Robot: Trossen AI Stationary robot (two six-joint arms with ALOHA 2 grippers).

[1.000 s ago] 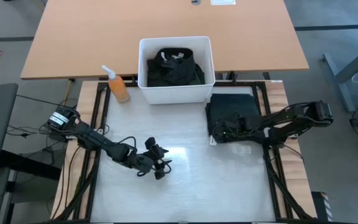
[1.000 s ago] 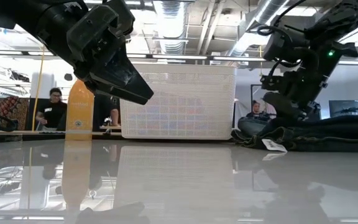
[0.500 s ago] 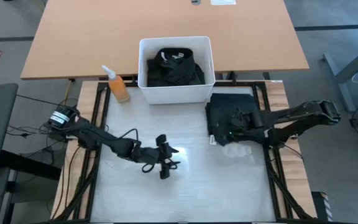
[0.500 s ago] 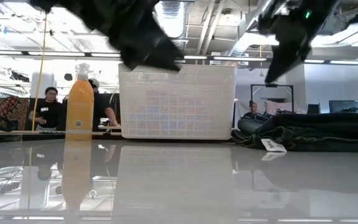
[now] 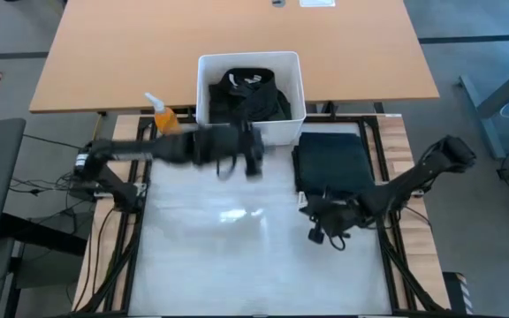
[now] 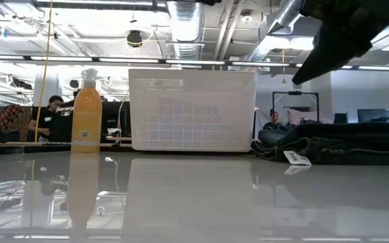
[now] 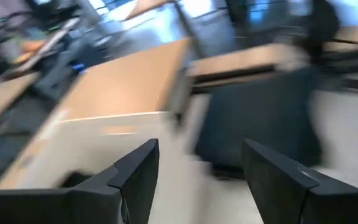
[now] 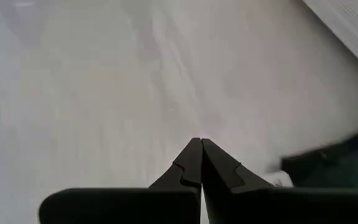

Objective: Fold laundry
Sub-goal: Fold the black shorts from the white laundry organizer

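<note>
In the high view, the left gripper (image 5: 253, 157) is being held just in front of the white bin (image 5: 294, 131), where unfolded laundry (image 5: 247, 97) is lying in a dark heap. A folded stack (image 5: 332, 161) is resting on the table (image 5: 201, 265) to the right of the bin. The right gripper (image 5: 318, 231) is being held over bare table just in front of that stack, touching nothing. An orange spray bottle (image 5: 168, 122) is standing beside the bin's left wall.

In the low view, the bin (image 6: 192, 110) is being seen side-on, with the bottle (image 6: 87, 113) on one side and the stack (image 6: 343, 143) on the other; people are sitting in the room behind.

In the left wrist view, the fingers (image 7: 138, 171) are being kept wide apart and empty, aimed toward the bin's rim (image 7: 114, 116).

In the right wrist view, the fingertips (image 8: 196, 163) are being pressed together on nothing, above the tabletop.

The step in hand is judged to be fetching the next garment. A reach over the rim and a pinch on the topmost cloth are being called for next.
</note>
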